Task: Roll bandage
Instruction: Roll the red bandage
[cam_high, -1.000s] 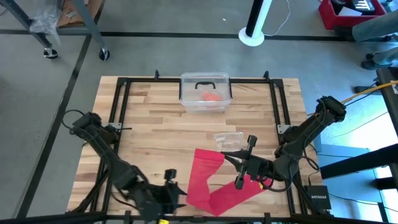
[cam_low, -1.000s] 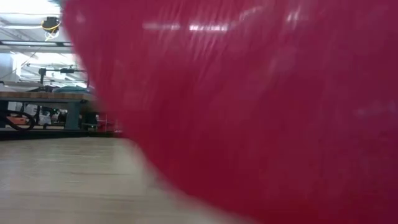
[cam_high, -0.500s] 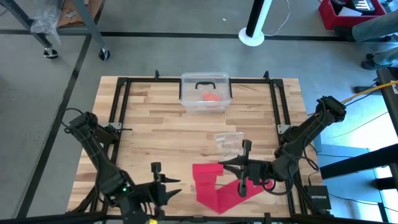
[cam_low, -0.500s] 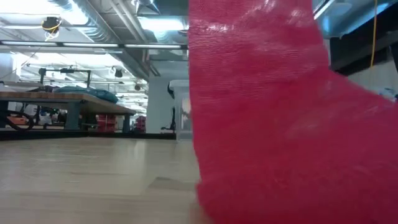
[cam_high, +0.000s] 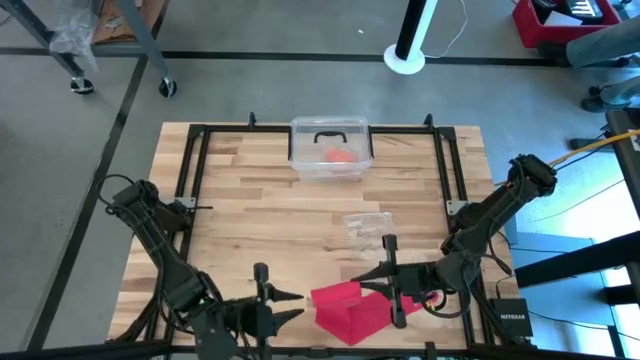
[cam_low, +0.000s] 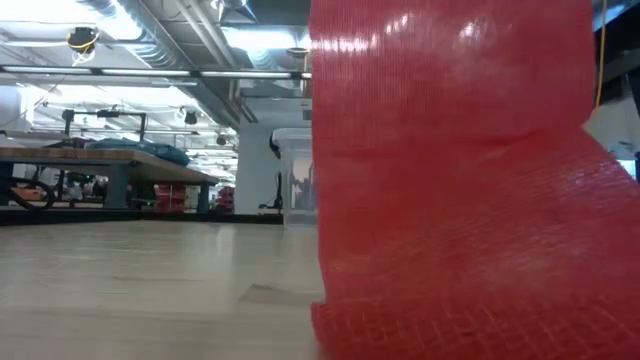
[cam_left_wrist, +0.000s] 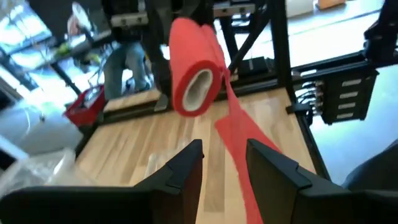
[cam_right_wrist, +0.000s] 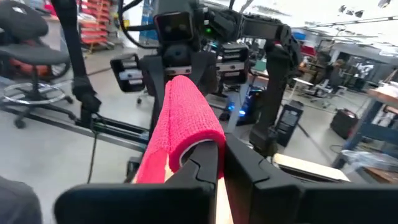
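Bottom centre of the high view: bandage (cam_high: 352, 308) lies at the table's (cam_high: 260, 215) near edge, partly wound. Right gripper (cam_high: 392, 284) holds the rolled end, jaws clamped on the roll's rim per its wrist view. Left gripper (cam_high: 268, 303) sits just left of the bandage, jaws apart, empty, facing the roll's open core. Step in hand: mid-roll, loose tail trailing on wood. Next, likely: more turns while the tail stays taut and aligned.
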